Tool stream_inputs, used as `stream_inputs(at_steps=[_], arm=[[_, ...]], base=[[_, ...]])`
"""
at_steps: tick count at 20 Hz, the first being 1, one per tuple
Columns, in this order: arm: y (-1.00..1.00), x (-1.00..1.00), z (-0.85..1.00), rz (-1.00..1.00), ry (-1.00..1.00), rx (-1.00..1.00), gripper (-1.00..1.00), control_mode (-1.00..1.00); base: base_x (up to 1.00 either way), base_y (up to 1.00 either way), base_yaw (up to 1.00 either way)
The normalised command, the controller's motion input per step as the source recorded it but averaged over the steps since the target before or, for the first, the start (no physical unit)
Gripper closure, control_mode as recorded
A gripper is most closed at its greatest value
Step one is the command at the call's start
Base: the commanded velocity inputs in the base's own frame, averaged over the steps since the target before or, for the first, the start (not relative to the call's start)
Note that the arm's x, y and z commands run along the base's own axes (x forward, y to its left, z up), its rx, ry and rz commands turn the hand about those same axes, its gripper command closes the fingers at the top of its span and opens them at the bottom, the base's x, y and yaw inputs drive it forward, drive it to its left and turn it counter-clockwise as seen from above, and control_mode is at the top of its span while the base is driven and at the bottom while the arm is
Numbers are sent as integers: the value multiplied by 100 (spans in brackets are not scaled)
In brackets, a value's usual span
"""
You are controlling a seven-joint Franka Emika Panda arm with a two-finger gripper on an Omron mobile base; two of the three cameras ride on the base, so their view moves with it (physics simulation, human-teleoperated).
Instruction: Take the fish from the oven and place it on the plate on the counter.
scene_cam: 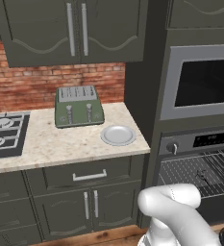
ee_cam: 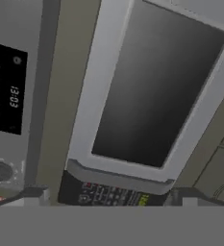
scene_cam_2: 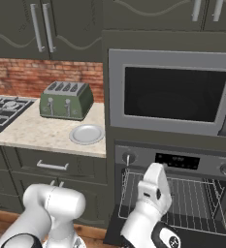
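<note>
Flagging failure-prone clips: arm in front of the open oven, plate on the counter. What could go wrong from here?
1. The hand view faces the silver-framed unit, not the wire racks; no fish shows, so a reach may miss.
2. The arm stands close to the oven front, so it could bump the racks.
3. The plate sits near the counter edge; a careless drop could overshoot.

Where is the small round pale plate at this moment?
In both base views, the small round pale plate lies on the beige speckled stone counter, front-right of the green toaster, near the oven column.
</note>
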Motion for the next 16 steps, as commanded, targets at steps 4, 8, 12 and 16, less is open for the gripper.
stream_inputs(at_steps=[4,8,12,16], arm=[[-49,-57,49,37,0,-84,-100,-100],[-48,-55,27,31,3,-90,-100,-100],[-68,-36,3,29,15,-70,-100,-100],[-73,-2,7,5,35,-19,-100,-100]], base=[[0,0,0],[0,0,0],[0,0,0],[0,0,0]])
